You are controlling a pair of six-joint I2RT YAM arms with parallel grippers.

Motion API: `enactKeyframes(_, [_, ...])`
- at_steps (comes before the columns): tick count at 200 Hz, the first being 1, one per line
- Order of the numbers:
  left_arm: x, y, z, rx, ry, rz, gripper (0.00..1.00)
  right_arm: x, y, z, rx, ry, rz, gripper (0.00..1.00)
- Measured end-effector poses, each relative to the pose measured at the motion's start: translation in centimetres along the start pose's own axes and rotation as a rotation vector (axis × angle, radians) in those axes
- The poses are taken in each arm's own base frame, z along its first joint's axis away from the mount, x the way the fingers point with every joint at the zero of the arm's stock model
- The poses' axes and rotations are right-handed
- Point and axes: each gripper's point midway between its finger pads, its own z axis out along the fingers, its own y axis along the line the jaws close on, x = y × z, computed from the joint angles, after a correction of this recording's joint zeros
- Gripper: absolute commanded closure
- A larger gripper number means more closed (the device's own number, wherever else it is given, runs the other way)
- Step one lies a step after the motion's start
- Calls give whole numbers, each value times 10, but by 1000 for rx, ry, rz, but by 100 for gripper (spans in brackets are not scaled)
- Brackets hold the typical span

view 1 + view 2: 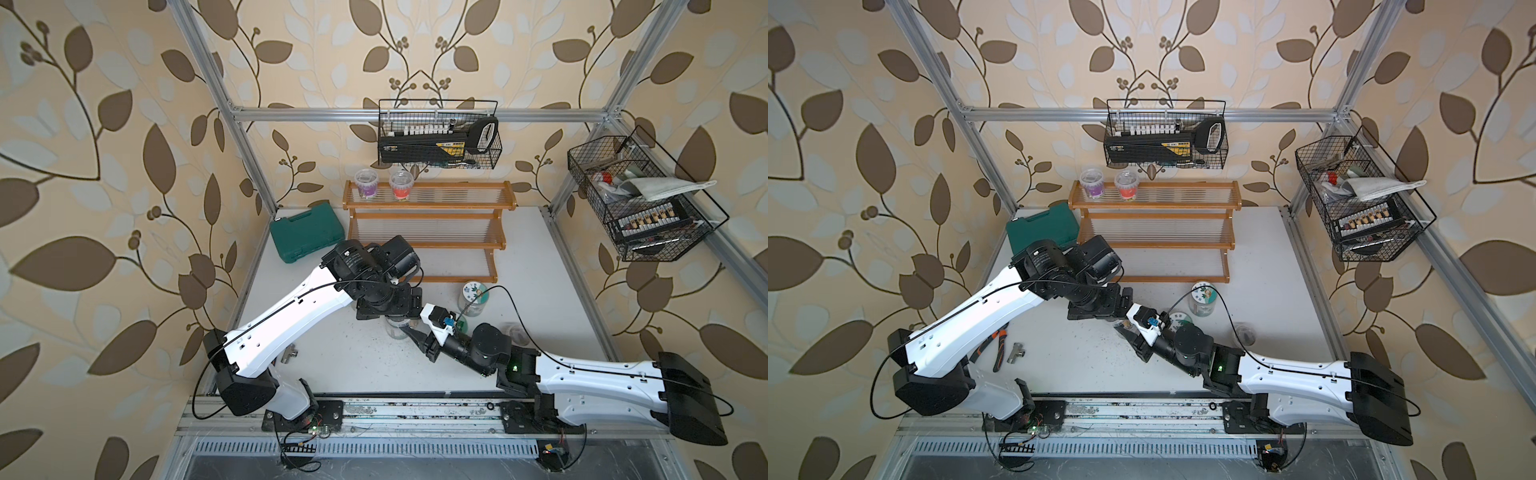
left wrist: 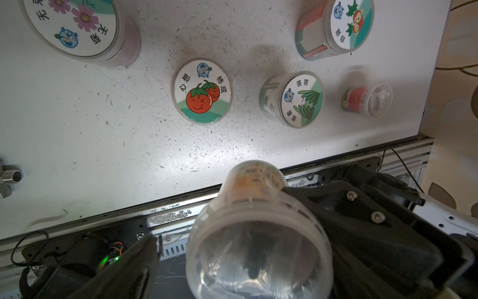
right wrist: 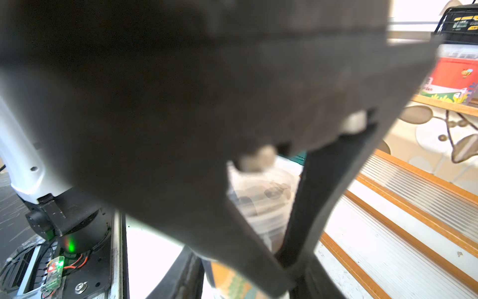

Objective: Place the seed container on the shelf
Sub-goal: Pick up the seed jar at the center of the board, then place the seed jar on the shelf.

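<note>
In both top views the two arms meet over the middle of the worktop [image 1: 540, 291]. The seed container [image 1: 394, 328] is caught between them, well short of the shelf [image 1: 428, 215]. The shelf's top tier carries a purple cup [image 1: 366, 183] and a red cup [image 1: 401, 184], and the lower tiers look bare. The left end effector [image 1: 390, 318] hangs over the container, and the right end effector [image 1: 408, 331] reaches in from the side. From the left wrist, the left jaws stand wide apart, with one finger [image 2: 134, 261] clear of the container's wall. The right arm's black finger presses against that wall. From the right wrist, though blurred, the right jaws are clamped on the container [image 3: 261, 202], with the shelf [image 3: 419, 189] just beyond. I'd call this a handover to the right arm. Next, I reckon, the left arm needs to lift clear. The right can then carry the container upright to a free tier and set it flat on the ribs.
</note>
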Motion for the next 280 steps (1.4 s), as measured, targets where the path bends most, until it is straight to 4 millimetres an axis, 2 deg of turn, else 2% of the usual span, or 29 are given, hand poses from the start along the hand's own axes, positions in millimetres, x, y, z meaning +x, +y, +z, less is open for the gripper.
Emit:
enactKeyframes(17, [-12, -2, -14, 43, -86, -7, 2, 3, 4, 0, -18, 9, -4, 55])
enactKeyframes(37, [-25, 6, -40, 86, -204, -32, 2, 8, 5, -1, -27, 22, -7, 55])
enactKeyframes(64, [-32, 29, -81, 135, -370, -80, 2, 11, 5, -2, -29, 27, -9, 55])
enactKeyframes(88, [-28, 54, -100, 133, -473, -113, 2, 10, 4, -4, -27, 14, -2, 55])
enactKeyframes(109, [-25, 70, -101, 112, -521, -131, 2, 4, -2, -4, -18, -9, 24, 56])
enactKeyframes(130, [-21, 84, -93, 75, -534, -141, 2, -5, -17, -3, 11, -45, 66, 56])
enactKeyframes(180, [-22, 90, -78, 27, -520, -144, 2, -32, -61, -3, 82, -146, 152, 55])
enactKeyframes(203, [-24, 92, -79, 21, -530, -150, 1, -54, -84, -3, 109, -202, 182, 55])
enactKeyframes(246, [-26, 94, -80, 14, -537, -157, 2, -110, -136, -7, 171, -336, 204, 54])
enactKeyframes(280, [-28, 97, -81, 3, -550, -164, 2, -130, -178, -3, 225, -374, 194, 54])
